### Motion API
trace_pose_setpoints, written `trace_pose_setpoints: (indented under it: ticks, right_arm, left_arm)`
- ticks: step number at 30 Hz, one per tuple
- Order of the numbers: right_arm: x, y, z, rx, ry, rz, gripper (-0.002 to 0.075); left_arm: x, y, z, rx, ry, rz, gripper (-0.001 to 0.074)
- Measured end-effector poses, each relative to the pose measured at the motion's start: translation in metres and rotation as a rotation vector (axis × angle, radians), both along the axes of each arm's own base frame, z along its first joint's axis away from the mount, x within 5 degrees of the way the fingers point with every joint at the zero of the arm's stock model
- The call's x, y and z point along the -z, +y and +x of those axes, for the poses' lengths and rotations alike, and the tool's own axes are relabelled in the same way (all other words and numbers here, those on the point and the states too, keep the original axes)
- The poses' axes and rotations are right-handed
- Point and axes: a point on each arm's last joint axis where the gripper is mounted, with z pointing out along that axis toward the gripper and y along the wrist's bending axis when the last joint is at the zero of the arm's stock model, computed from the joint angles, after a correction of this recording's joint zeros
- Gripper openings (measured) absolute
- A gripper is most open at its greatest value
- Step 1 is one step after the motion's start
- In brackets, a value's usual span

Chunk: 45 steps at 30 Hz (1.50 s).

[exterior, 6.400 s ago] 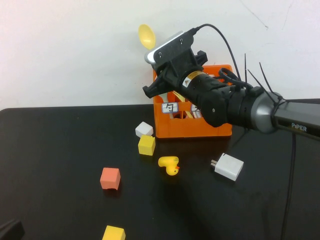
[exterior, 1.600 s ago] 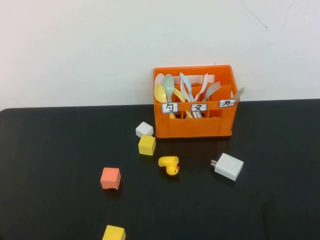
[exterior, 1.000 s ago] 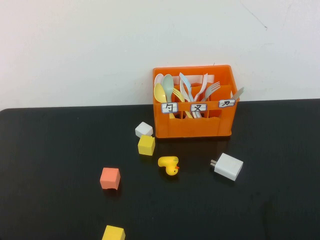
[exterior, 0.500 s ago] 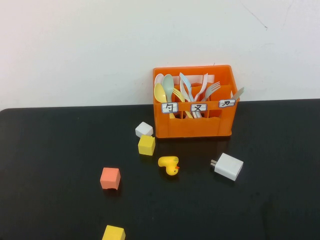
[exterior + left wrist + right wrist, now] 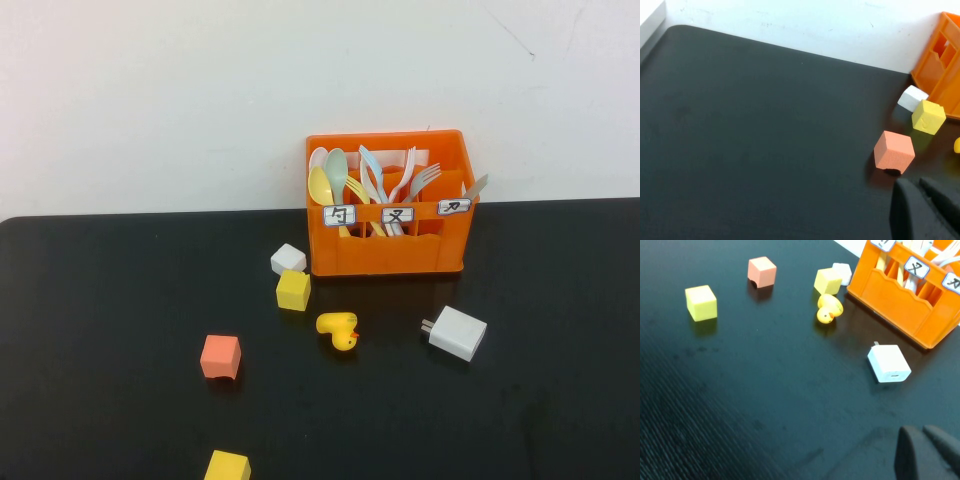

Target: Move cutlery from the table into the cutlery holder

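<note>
Reaching again risks grabbing the yellow duck, since no cutlery remains on the tabletop and both left tool and right tool sit pressed together, empty.

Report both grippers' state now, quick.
Left gripper: shut, holding nothing, above the table near the salmon cube.
Right gripper: shut, holding nothing, above the table near the white charger block.

Lighting bright, even, from overhead. Glossy black table carries soft sheen and faint reflections beneath the cubes; shadows short and weak. White wall evenly lit. Right wrist view slightly soft in the foreground; no glare hotspots
</note>
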Motion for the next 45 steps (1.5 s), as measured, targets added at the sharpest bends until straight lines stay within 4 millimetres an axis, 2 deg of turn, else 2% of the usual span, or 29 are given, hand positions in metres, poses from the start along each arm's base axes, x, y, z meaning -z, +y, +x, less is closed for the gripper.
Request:
trace_pose_setpoints:
  ticks: [12,22,27,36,45]
  right_arm:
    - [-0.001,-0.002,-0.002,0.014,-0.021,0.009,-0.0002]
    - [-0.004,-0.019,-0.006,0.323,-0.136,0.017,-0.0002]
    - [0.015,-0.022,0.001,0.433,-0.180,0.024,-0.0002]
    - [0.074,-0.026,0.011,0.531,-0.133,-0.003,-0.0002]
    - [0.075,-0.027,0.012,0.540,-0.149,-0.002,-0.0002]
  left_arm:
    - [0.000,0.000,0.000,0.000,0.002,-0.002,-0.0001]
    - [0.000,0.000,0.000,0.000,0.002,-0.004,-0.0001]
    - [0.000,0.000,0.000,0.000,0.002,-0.004,-0.0001]
    - [0.000,0.000,0.000,0.000,0.002,-0.004,-0.0001]
    - [0.000,0.000,0.000,0.001,0.002,-0.006,-0.0001]
